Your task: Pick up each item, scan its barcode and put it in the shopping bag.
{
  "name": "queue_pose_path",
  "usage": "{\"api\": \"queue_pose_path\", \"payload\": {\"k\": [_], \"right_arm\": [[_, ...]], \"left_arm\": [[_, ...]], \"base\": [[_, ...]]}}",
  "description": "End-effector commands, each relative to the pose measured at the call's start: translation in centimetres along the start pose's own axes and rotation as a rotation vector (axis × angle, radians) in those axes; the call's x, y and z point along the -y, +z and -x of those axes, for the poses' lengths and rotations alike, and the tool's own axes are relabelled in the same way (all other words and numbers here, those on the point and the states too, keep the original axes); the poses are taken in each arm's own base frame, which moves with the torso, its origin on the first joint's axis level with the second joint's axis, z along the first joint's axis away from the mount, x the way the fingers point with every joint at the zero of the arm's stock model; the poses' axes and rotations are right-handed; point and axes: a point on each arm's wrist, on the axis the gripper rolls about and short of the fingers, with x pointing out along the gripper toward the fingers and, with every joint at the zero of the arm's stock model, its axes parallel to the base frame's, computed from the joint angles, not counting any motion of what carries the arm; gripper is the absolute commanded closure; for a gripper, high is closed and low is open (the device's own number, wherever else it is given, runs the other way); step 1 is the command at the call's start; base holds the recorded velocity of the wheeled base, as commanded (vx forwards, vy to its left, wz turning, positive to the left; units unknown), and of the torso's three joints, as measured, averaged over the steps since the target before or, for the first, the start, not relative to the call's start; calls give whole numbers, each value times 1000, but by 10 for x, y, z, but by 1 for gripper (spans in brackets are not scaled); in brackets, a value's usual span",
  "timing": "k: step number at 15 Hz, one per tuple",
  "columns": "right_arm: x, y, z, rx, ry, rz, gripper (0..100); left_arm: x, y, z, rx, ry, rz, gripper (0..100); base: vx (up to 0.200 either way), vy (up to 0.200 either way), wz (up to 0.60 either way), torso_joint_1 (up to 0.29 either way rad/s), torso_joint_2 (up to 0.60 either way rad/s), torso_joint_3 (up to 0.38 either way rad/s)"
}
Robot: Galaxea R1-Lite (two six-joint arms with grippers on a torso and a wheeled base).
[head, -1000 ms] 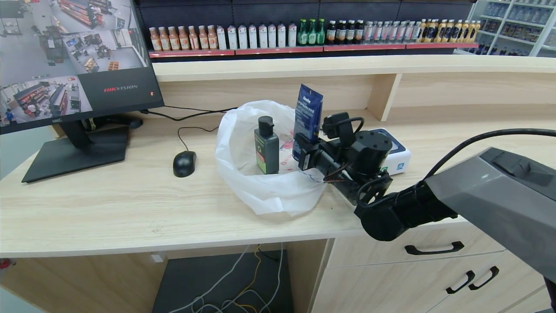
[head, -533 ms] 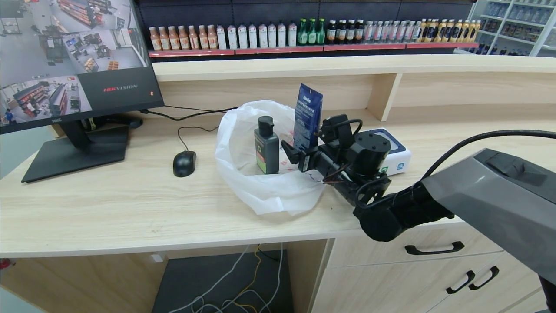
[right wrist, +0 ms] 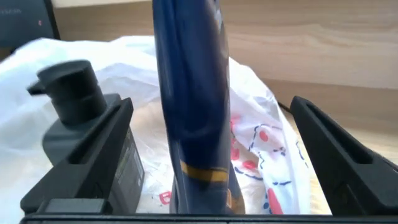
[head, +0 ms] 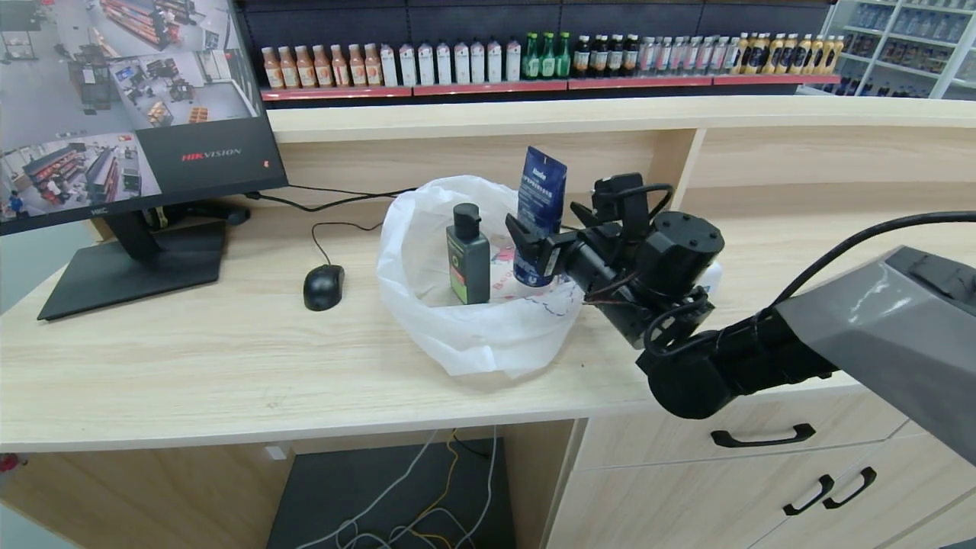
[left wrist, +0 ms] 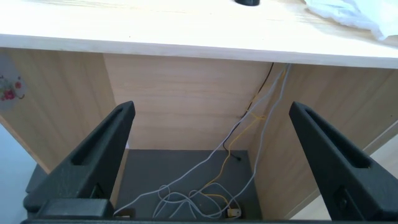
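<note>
The blue pouch (head: 540, 217) stands upright, top up, in the white shopping bag (head: 457, 335), right of an upright dark bottle (head: 467, 255). The right gripper (right wrist: 210, 106) is spread wide around the pouch, not clamping.

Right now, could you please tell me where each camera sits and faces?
Head view: on the head, facing forward and down at the counter; right arm and right tool show.
Left wrist view: in front of the counter, above its edge, facing cables; open left tool shows.
Right wrist view: facing the blue pouch in the bag; open fingers show.
Head and right wrist views share blue pouch and bag.
</note>
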Motion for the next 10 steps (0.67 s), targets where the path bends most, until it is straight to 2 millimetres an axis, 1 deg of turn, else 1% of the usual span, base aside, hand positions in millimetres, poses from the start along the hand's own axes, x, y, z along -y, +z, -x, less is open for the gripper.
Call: {"api": "queue_pose_path", "payload": {"k": [1, 3, 5, 6, 7, 8, 10], "right_arm": [[0, 22, 17, 17, 2, -10, 0], [1, 34, 45, -18, 5, -26, 0], [3, 54, 74, -19, 4, -26, 0], [4, 60, 82, -16, -10, -27, 0], [6, 70, 101, -12, -27, -44, 0], [7, 75, 117, -9, -30, -44, 0], [12, 78, 151, -16, -45, -36, 0]], "left_arm": [[0, 0, 0, 0, 1, 1, 0], [0, 0, 0, 0, 1, 1, 0], [0, 0, 0, 0, 1, 1, 0], [0, 0, 0, 0, 1, 1, 0], [0, 0, 0, 0, 1, 1, 0], [0, 0, 0, 0, 1, 1, 0], [0, 0, 0, 0, 1, 1, 0]], "base": [[0, 0, 0, 0, 0, 0], [0, 0, 0, 0, 0, 0], [0, 0, 0, 0, 0, 0], [0, 0, 0, 0, 0, 0], [0, 0, 0, 0, 0, 0], [0, 0, 0, 0, 0, 0], [0, 0, 0, 0, 0, 0]]}}
